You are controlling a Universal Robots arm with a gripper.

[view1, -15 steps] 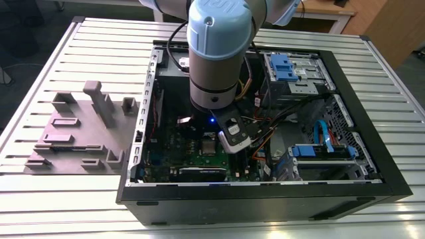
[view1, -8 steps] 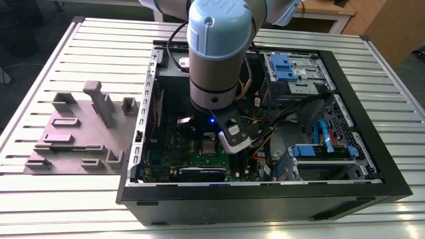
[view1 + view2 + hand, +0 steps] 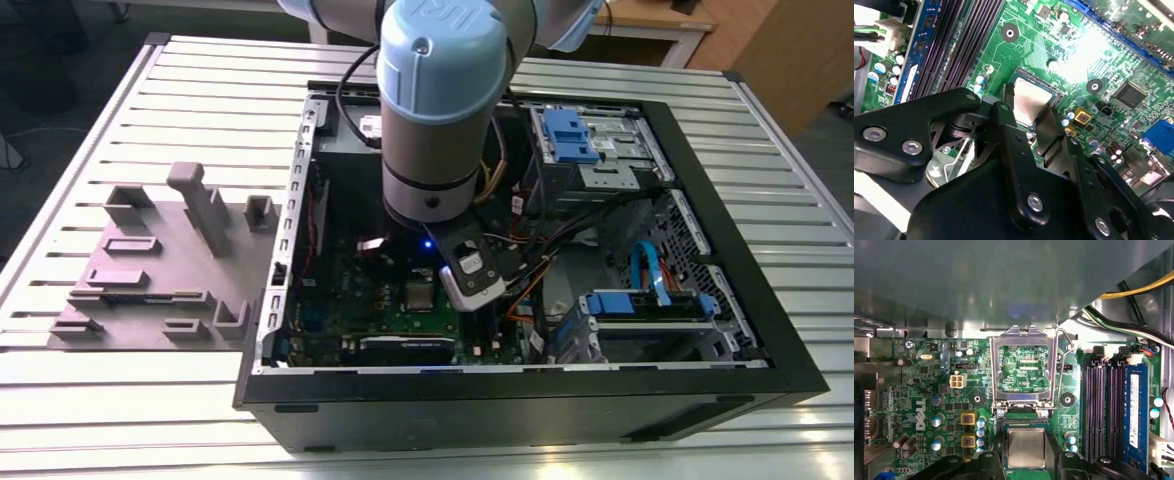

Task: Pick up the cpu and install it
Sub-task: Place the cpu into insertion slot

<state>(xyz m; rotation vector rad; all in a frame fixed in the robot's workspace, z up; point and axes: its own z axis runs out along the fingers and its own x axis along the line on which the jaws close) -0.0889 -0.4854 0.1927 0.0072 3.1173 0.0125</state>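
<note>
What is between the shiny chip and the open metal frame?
In the first wrist view, a hinge with two silver screws lies between the cpu and the open metal frame.

White logo lettering stands on the green motherboard (image 3: 914, 390) beside its capacitors (image 3: 936, 417), and the tiny white component markings across the board are too small to read. A white printed sticker (image 3: 1134, 412) runs along the blue memory module (image 3: 1141, 385), and a raised logo sits on the arm's blue joint cap (image 3: 441, 40). Any marking on the cpu (image 3: 1026, 447) is lost in glare.
</note>
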